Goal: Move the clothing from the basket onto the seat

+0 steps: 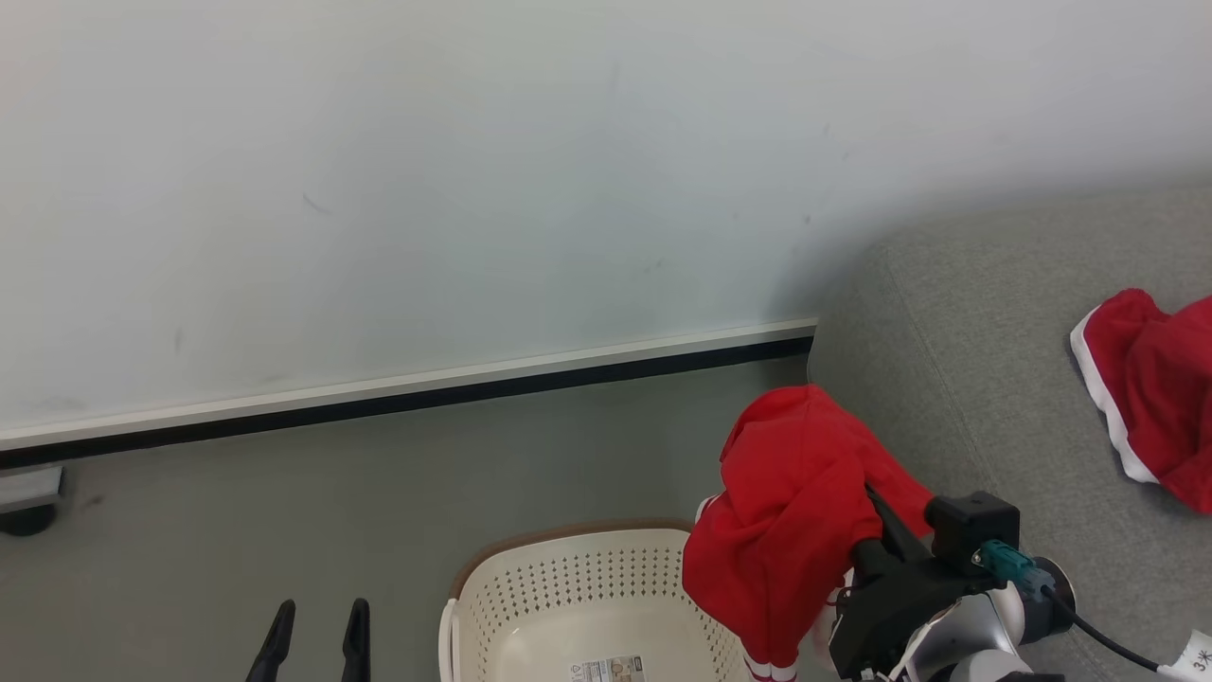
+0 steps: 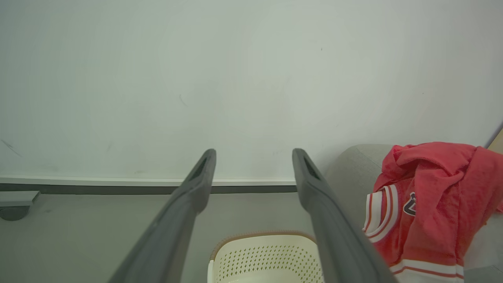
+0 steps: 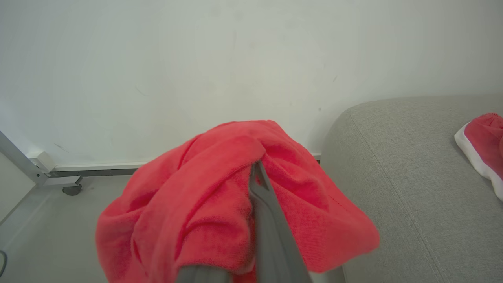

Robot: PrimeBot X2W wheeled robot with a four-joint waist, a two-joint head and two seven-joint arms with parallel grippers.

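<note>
A red garment (image 1: 791, 511) with white-striped cuffs hangs in the air from my right gripper (image 1: 866, 493), which is shut on it above the right end of the basket (image 1: 568, 606), beside the seat (image 1: 994, 379). The right wrist view shows the fabric (image 3: 220, 204) draped over my gripper (image 3: 257, 169). A second red garment (image 1: 1150, 398) with white trim lies on the seat at the right. The cream basket shows a bare bottom with a label sticker (image 1: 606, 669). My left gripper (image 1: 317, 620) is open at the lower left, over the floor left of the basket; between its fingers (image 2: 196, 184) is nothing.
A pale wall with a dark skirting strip (image 1: 407, 398) runs behind the grey floor (image 1: 284, 511). A metal frame foot with a caster (image 1: 28, 497) stands at the far left by the wall. The seat's rounded corner (image 3: 353, 118) is close to the held garment.
</note>
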